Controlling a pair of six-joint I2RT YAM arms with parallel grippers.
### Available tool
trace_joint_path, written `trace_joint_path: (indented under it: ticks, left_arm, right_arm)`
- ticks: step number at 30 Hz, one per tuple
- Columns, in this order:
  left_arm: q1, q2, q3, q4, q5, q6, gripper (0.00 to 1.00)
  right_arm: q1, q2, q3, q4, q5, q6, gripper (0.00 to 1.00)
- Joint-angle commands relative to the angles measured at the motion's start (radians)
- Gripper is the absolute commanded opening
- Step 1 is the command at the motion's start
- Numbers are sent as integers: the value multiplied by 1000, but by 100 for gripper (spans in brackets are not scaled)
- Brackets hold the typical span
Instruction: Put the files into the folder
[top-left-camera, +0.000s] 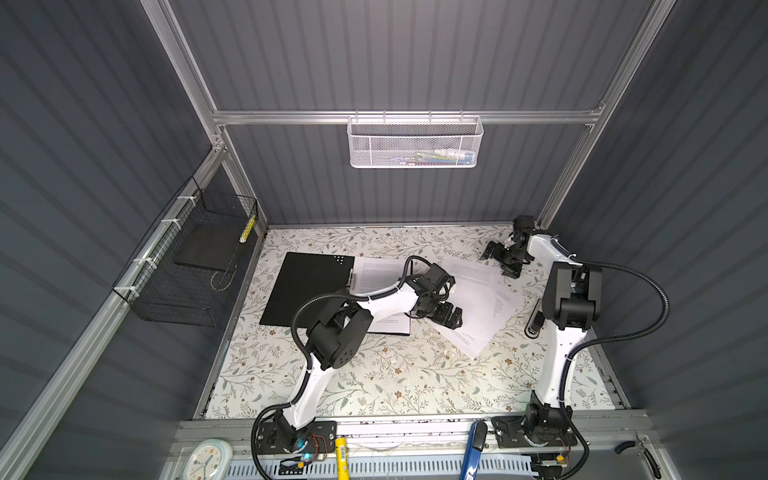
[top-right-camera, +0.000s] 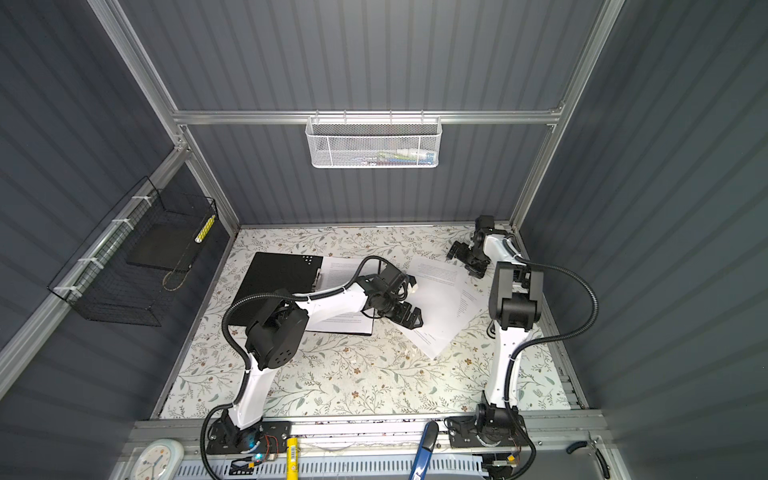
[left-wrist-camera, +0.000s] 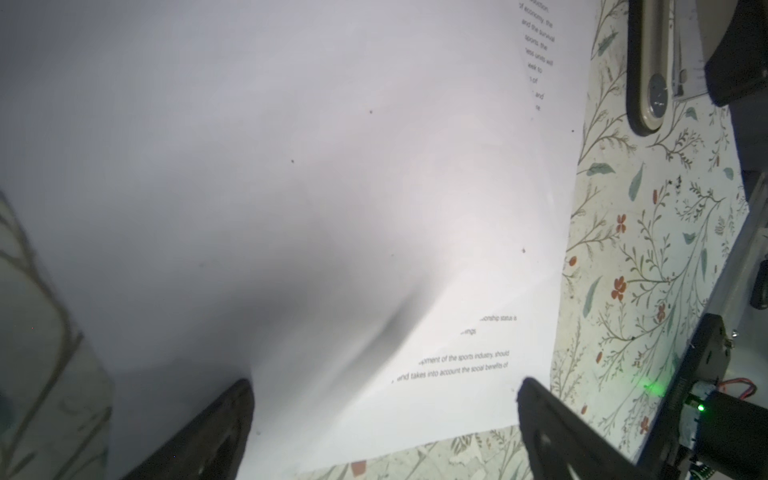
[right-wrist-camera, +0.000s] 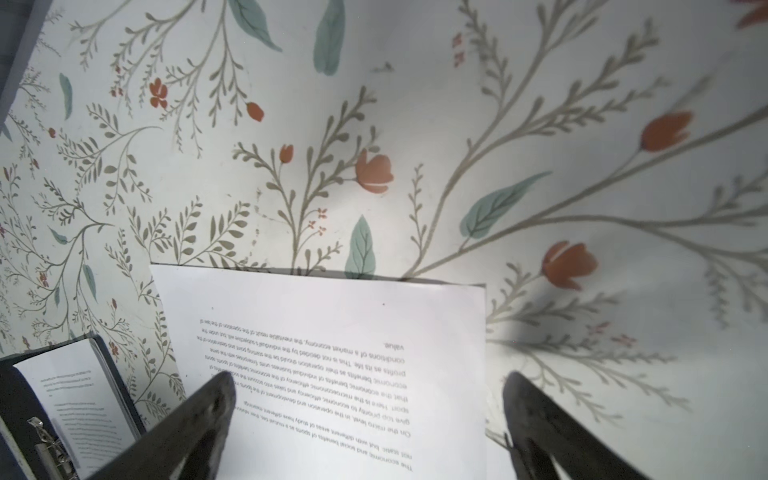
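White files (top-left-camera: 478, 299) beside the folder (top-left-camera: 307, 286)
Left tool (top-left-camera: 453, 318) gapes above them; right tool (top-left-camera: 497, 259) gapes farther from the folder.

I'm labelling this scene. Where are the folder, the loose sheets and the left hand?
folder (top-left-camera: 307, 286): in a top view, on its black inside cover.
loose sheets (top-left-camera: 478, 299): in a top view, on their blank white middle.
left hand (left-wrist-camera: 383, 381): left wrist view, midway between its open fingertips.

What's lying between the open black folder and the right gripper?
The loose files lie fanned out between the folder and the right gripper, with the open left gripper above them. Both top views show it.
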Motion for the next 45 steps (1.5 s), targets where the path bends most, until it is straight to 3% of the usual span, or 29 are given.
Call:
trace_joint_path:
  ticks: [1, 16, 29, 45]
  left_arm:
    - [9, 42, -48, -162, -42, 38, 100]
    - [24, 23, -72, -196, -57, 76, 100]
    - [27, 12, -53, -194, -29, 86, 100]
    - [27, 11, -42, -199, -17, 91, 100]
  right_arm:
    - [16, 43, 52, -63, 44, -32, 99]
    - [33, 144, 216, -218, 141, -41, 99]
    - [65, 210, 328, -342, 128, -87, 99]
    - [64, 211, 322, -351, 113, -87, 99]
